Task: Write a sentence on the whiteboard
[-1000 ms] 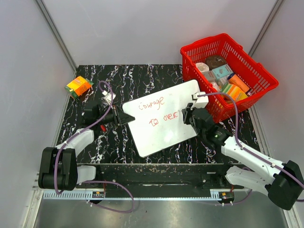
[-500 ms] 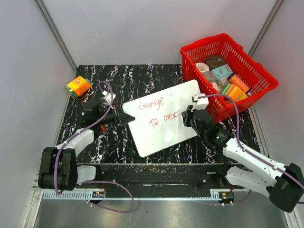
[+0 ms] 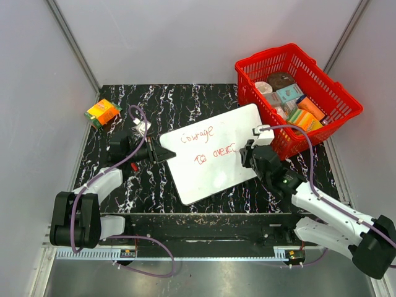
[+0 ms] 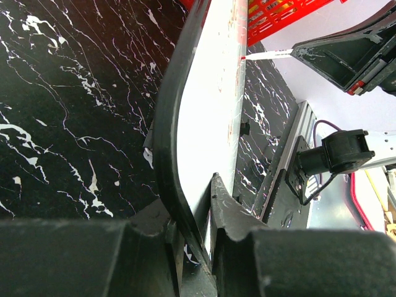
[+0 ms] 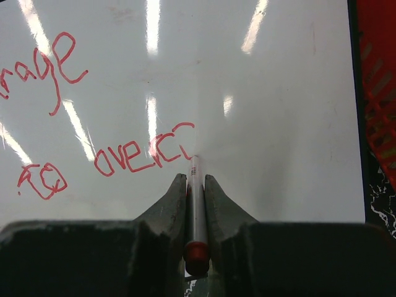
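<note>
The whiteboard (image 3: 213, 176) lies tilted on the black marble table (image 3: 185, 99). My left gripper (image 3: 162, 153) is shut on the whiteboard's left edge (image 4: 185, 124), one finger under it and one finger (image 4: 226, 210) on top. The sentence (image 3: 207, 143) is in red, "courage" above "to overc". My right gripper (image 3: 247, 153) is shut on a white marker with a red end (image 5: 196, 198). The marker's tip touches the whiteboard (image 5: 278, 111) just right of the last red letter (image 5: 179, 145). In the left wrist view the marker (image 4: 266, 55) meets the board at the far end.
A red basket (image 3: 343, 105) full of boxes and packets stands at the back right, touching the board's right corner. An orange box (image 3: 103, 112) lies at the table's back left. Grey walls close in both sides.
My right gripper has shifted a little toward the front with the marker, and the red writing there has grown by a stroke. The left gripper and board have not moved.
</note>
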You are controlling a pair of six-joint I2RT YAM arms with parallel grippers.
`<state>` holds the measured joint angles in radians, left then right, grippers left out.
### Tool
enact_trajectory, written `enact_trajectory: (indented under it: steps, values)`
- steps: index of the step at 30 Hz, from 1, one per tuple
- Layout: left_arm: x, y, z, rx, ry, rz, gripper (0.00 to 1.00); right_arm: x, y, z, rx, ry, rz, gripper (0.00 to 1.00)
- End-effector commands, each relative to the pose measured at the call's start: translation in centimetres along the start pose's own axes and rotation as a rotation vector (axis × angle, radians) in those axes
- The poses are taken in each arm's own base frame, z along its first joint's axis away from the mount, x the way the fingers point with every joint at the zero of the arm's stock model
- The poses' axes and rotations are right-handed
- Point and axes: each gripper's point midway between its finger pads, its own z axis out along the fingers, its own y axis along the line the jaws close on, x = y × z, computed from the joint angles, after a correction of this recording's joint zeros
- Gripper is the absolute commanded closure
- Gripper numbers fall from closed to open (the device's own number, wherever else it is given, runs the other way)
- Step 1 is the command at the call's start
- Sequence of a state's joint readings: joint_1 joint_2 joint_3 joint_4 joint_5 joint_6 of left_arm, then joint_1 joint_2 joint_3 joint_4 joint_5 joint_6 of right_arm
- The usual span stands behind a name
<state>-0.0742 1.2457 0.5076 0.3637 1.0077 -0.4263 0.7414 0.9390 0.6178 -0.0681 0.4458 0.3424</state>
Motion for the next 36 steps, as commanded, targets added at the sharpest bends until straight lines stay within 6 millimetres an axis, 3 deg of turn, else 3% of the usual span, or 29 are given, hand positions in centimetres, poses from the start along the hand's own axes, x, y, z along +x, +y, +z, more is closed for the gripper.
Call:
enact_trajectory:
  steps: [1, 9, 18, 26, 36]
  values:
    - [-0.6, 4.0, 0.1, -0.164, -0.05, 0.215, 1.0, -2.5, -0.4, 0.5, 0.058, -0.061, 0.01, 1.0]
    - [-0.4, 3.9, 0.1, -0.163, -0.049, 0.217, 1.0, -4.5, 0.5, 0.9, 0.041, -0.104, 0.022, 1.0]
    - [-0.4, 3.9, 0.2, -0.163, -0.049, 0.219, 1.0, -4.8, 1.1, 1.2, 0.014, -0.12, 0.034, 1.0]
    - [-0.6, 3.8, 0.2, -0.165, -0.053, 0.221, 1.0, -6.2, 0.5, -0.6, 0.001, -0.187, 0.056, 1.0]
    - [-0.3, 3.9, 0.2, -0.166, -0.042, 0.22, 1.0, -5.2, -0.1, 0.5, 0.052, -0.15, 0.034, 1.0]
